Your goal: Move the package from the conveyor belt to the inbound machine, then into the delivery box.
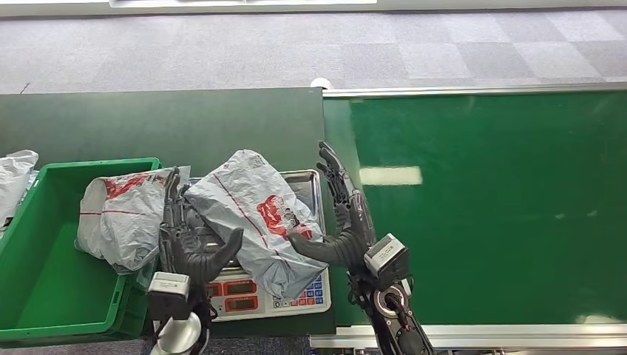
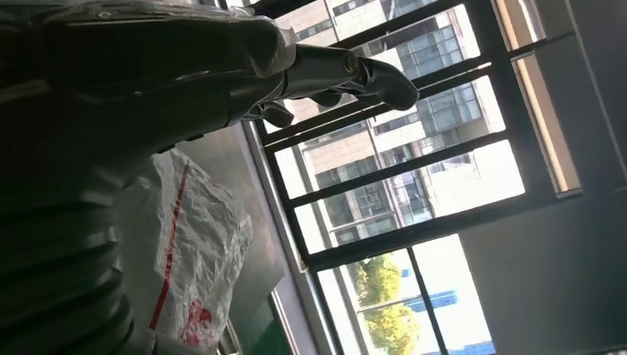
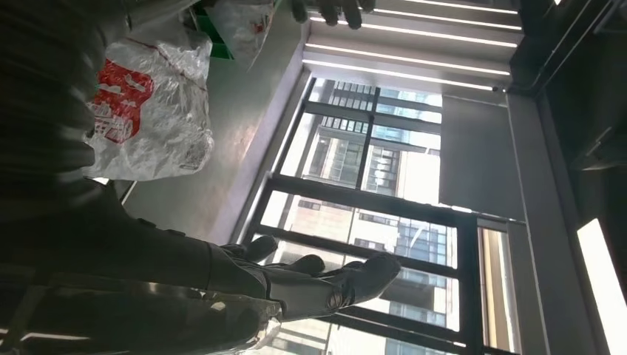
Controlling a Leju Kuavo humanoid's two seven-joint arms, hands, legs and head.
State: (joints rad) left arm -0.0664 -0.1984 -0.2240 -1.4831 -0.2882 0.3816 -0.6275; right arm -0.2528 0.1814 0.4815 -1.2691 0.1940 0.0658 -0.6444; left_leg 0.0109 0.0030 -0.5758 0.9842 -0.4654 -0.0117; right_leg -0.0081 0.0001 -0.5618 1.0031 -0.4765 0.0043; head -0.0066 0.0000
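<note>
You are looking down at a grey package with red print lying on the scale, its metal tray partly covered. The left hand sits against the package's left side, fingers upright, thumb out over its edge. The right hand is at its right side, fingers straight up and spread, thumb touching the package. Neither hand has closed around it. The green belt lies to the right. A green box on the left holds another bag.
</note>
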